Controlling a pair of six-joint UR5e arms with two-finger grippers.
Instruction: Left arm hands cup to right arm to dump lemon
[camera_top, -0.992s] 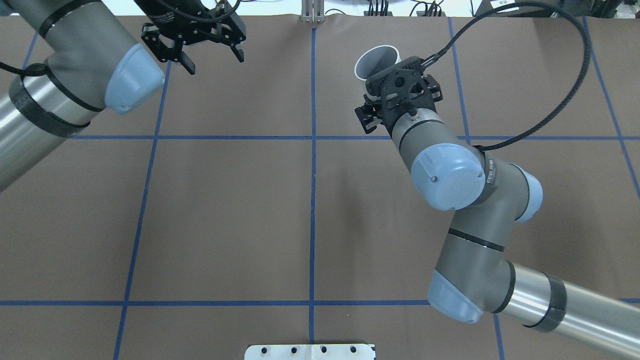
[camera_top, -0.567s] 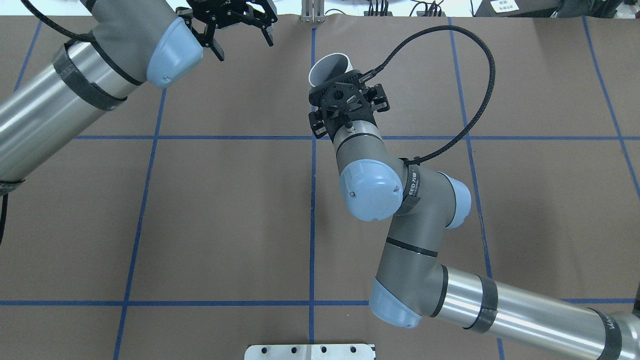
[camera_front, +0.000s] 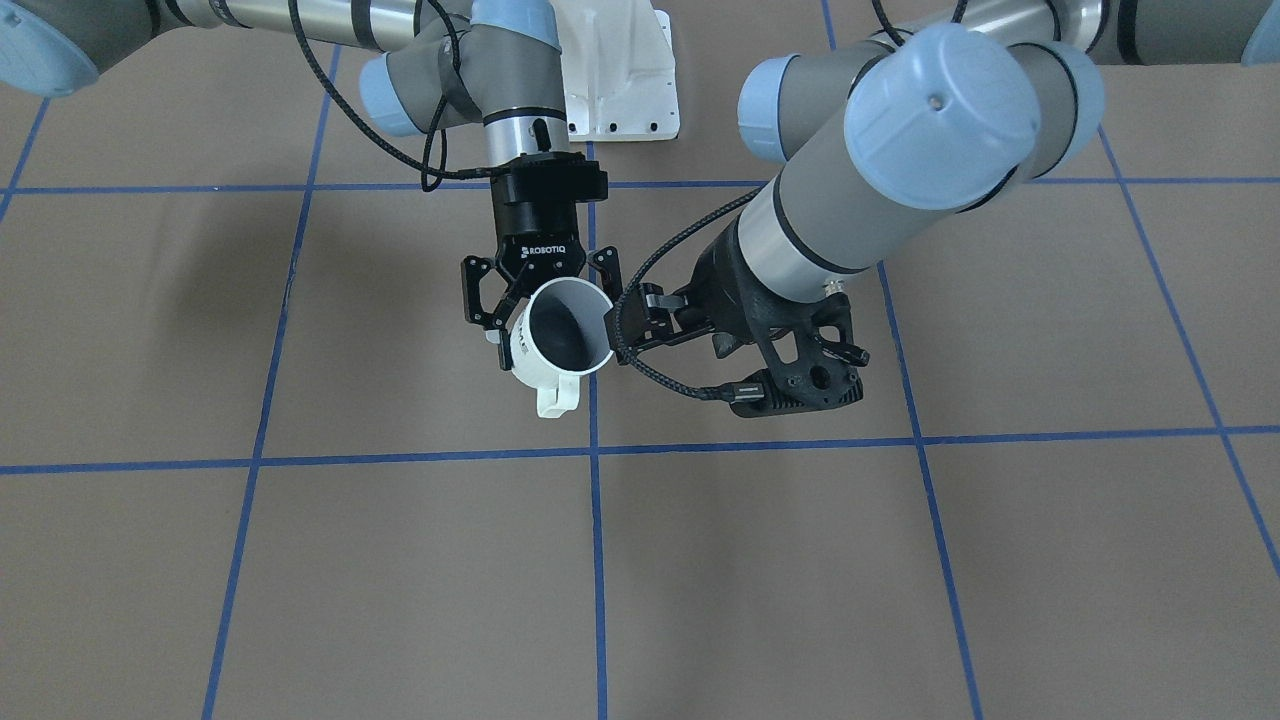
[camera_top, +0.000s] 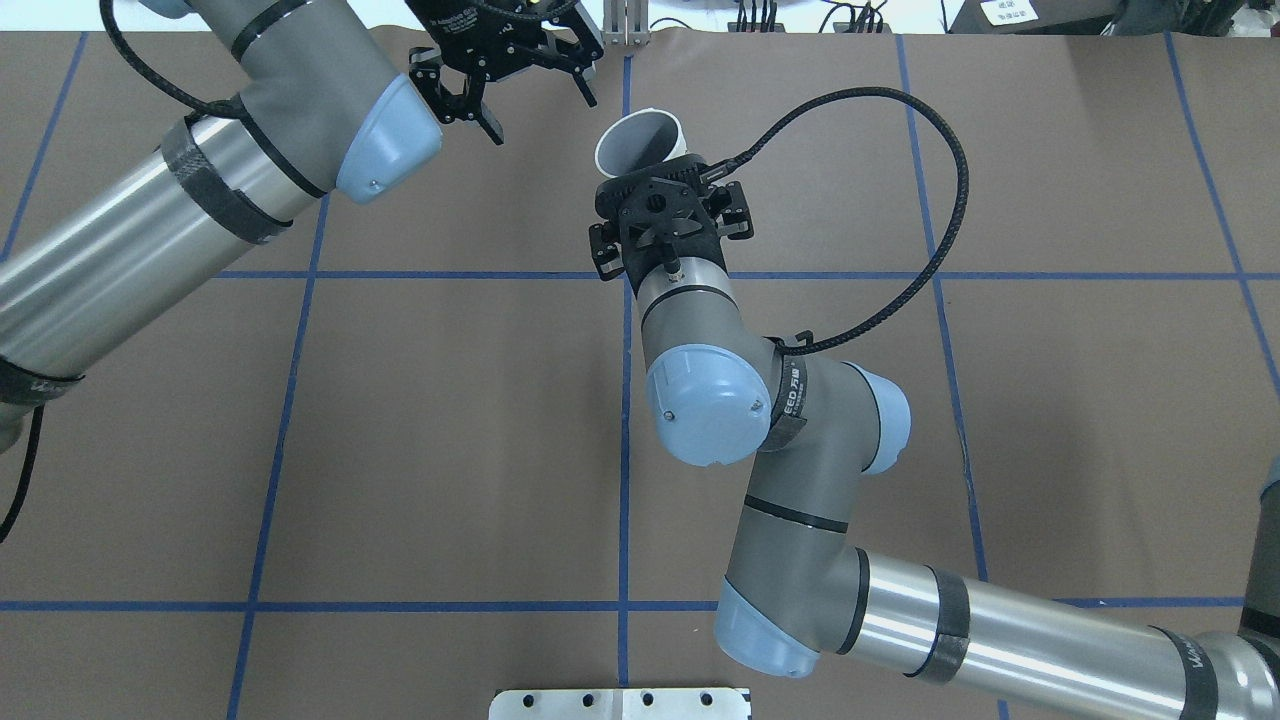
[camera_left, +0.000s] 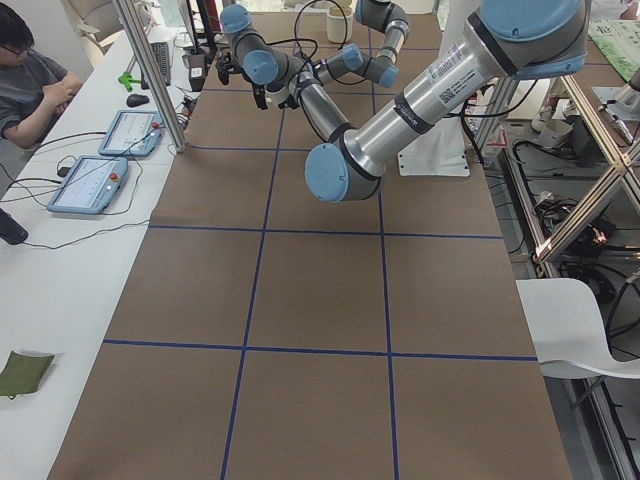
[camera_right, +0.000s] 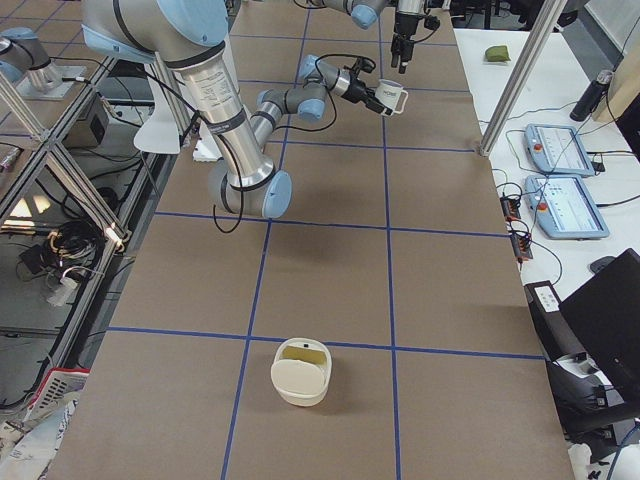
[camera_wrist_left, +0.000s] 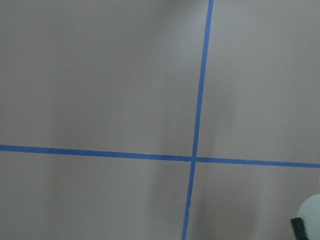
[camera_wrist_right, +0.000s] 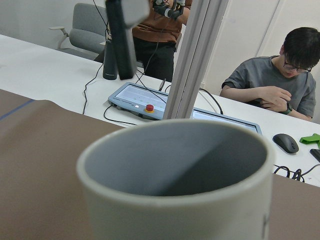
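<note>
Front-facing view has the right pincer (camera_front: 550, 314) just below its ROBOTIQ lettering (camera_front: 547, 248). It is closed onto the cup (camera_front: 556, 338), with one finger against the outer wall on each side, spread no wider than the cup itself. The cup hangs tilted above the bench (camera_front: 300, 560) near the middle of the frame. Its mouth is turned up toward this camera and its square handle (camera_front: 557, 398) points to the lower edge.

The left pincer (camera_top: 542, 112) is spread wide with nothing between its fingers. In the overhead view it sits at the top of the frame, up and left of the cup, with bare bench showing between them. From the front its fingertips look just beside the cup's rim on the right, and contact cannot be judged there. The right side view shows it pointing down above the cup with a gap.

The right wrist view shows the cup's grey inside low in the middle. Its bottom lies below the rim line, so whatever it holds cannot be made out. The left wrist view shows only bench and crossing blue tape lines (camera_wrist_left: 197, 100), plus a white edge cut off at the lower right corner. In the left side view both pincers are too small to read. Low in the right side view a white tub (camera_right: 300, 372) stands on the bench, well apart from the arms, with a yellow-green patch inside too small to identify.
</note>
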